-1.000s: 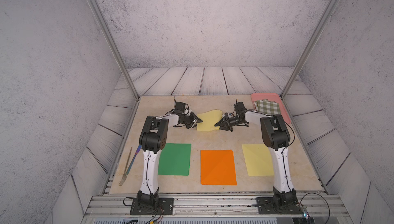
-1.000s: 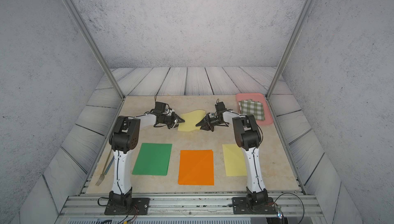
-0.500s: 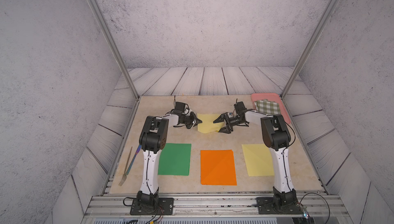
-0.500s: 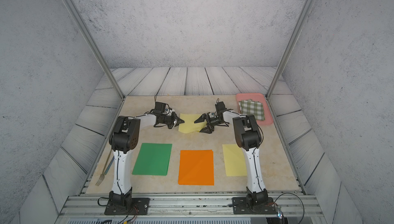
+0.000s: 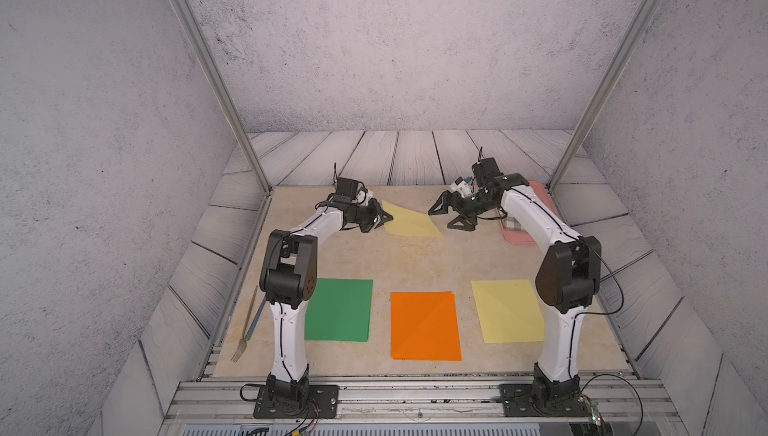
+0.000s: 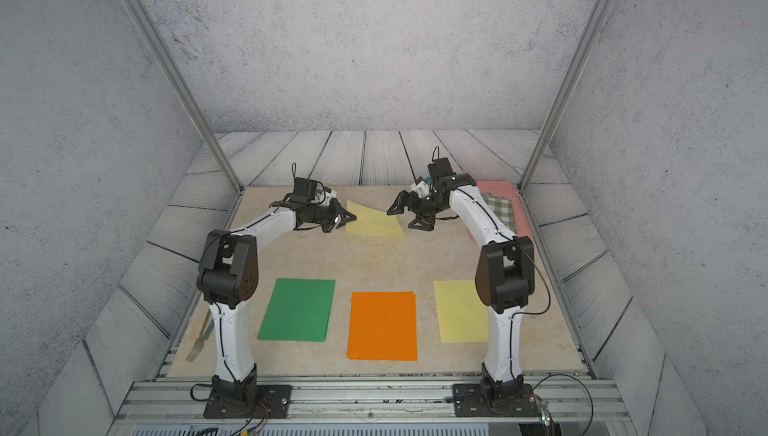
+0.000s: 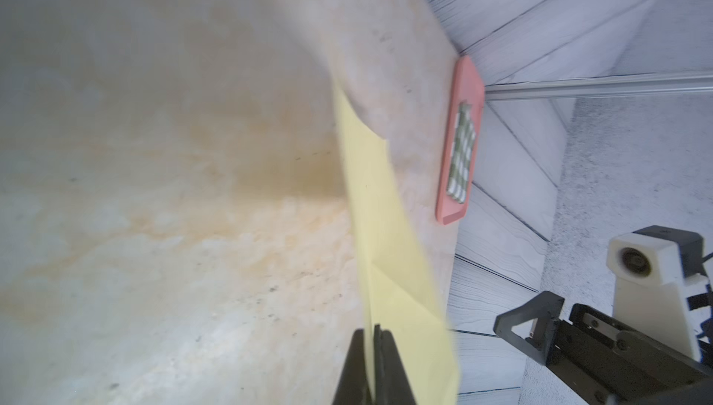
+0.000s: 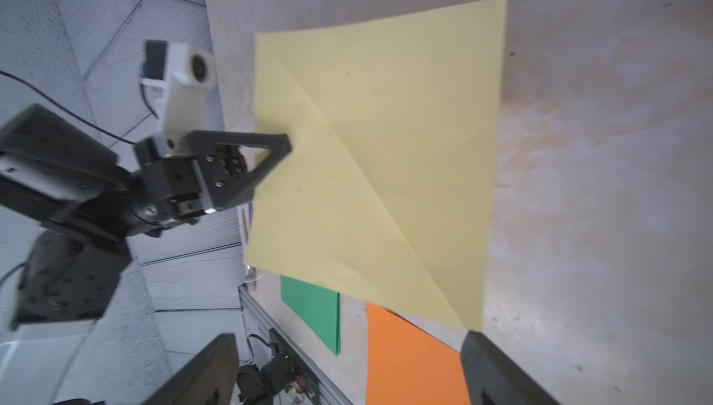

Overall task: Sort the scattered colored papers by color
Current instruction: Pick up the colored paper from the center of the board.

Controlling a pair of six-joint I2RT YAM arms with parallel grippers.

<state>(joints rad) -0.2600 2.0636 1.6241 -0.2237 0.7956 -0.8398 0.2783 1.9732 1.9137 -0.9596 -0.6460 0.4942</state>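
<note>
A pale yellow paper (image 5: pixel 409 222) (image 6: pixel 374 222) hangs in the air over the far middle of the table, held by its left edge. My left gripper (image 5: pixel 387 218) (image 7: pixel 372 335) is shut on that edge. My right gripper (image 5: pixel 441 219) (image 8: pixel 347 349) stands open just right of the sheet, and one sheet corner reaches one of its fingertips (image 8: pixel 478 345). Near the front, a green paper (image 5: pixel 338 309), an orange paper (image 5: pixel 426 326) and another pale yellow paper (image 5: pixel 507 309) lie flat in a row. The held sheet (image 8: pixel 386 152) shows a diagonal crease.
A pink tray (image 5: pixel 515 240) with a green-and-white checked cloth (image 5: pixel 513 224) stands at the far right, partly behind the right arm. A fork (image 5: pixel 245 332) and a blue pen lie along the table's left edge. Metal frame posts rise at the far corners.
My right gripper opened, let go of the far yellow sheet and drew back a little to the right. My left gripper closed on the sheet's left edge. The sheet has flattened.
</note>
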